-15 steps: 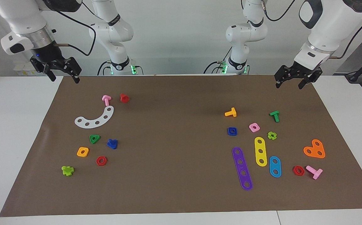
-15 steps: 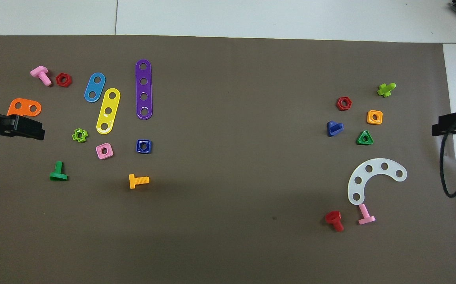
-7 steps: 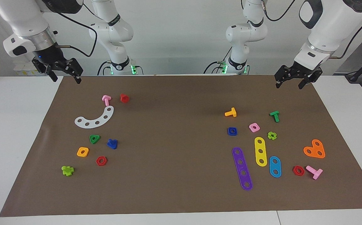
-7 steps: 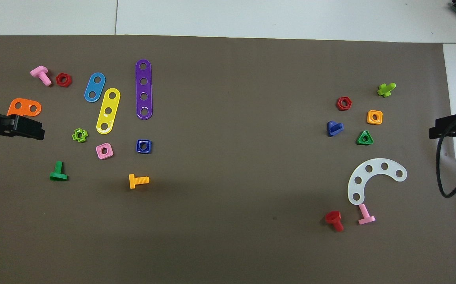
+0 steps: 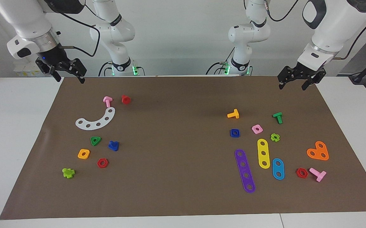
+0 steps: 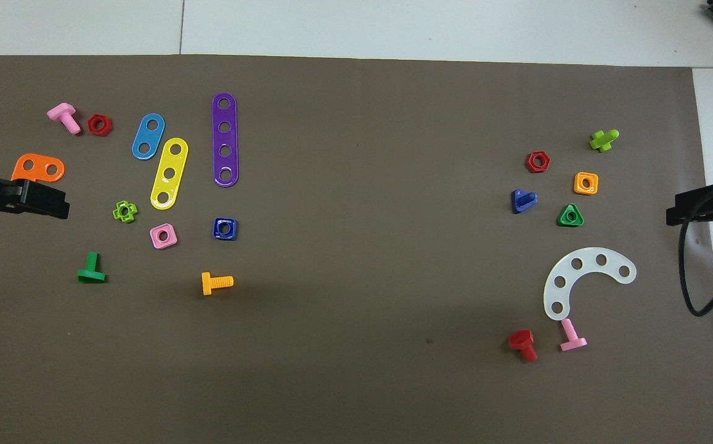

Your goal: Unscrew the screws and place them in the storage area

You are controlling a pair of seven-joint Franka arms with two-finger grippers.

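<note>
The blue screw (image 5: 113, 145) with a triangular head lies loose on the brown mat, beside the green triangular nut (image 5: 95, 140); it also shows in the overhead view (image 6: 523, 200). Around it is the storage area with the white curved strip (image 5: 96, 120), the orange square nut (image 5: 83, 154) and the red hexagonal nut (image 5: 102, 163). My right gripper (image 5: 69, 78) is open and empty, raised over the mat's edge at the right arm's end. My left gripper (image 5: 292, 86) is open and empty, raised over the mat's edge at the left arm's end.
A pink bolt (image 5: 107, 101), a red bolt (image 5: 126, 99) and a lime bolt (image 5: 68, 172) lie around the storage area. Toward the left arm's end lie purple (image 5: 245, 170), yellow (image 5: 263, 153) and blue strips (image 5: 278, 168), an orange heart (image 5: 318, 151), a blue square nut (image 5: 234, 133) and other bolts.
My right gripper has drifted a little toward the middle of the table, still open and empty. The left arm and the parts on the mat have not moved.
</note>
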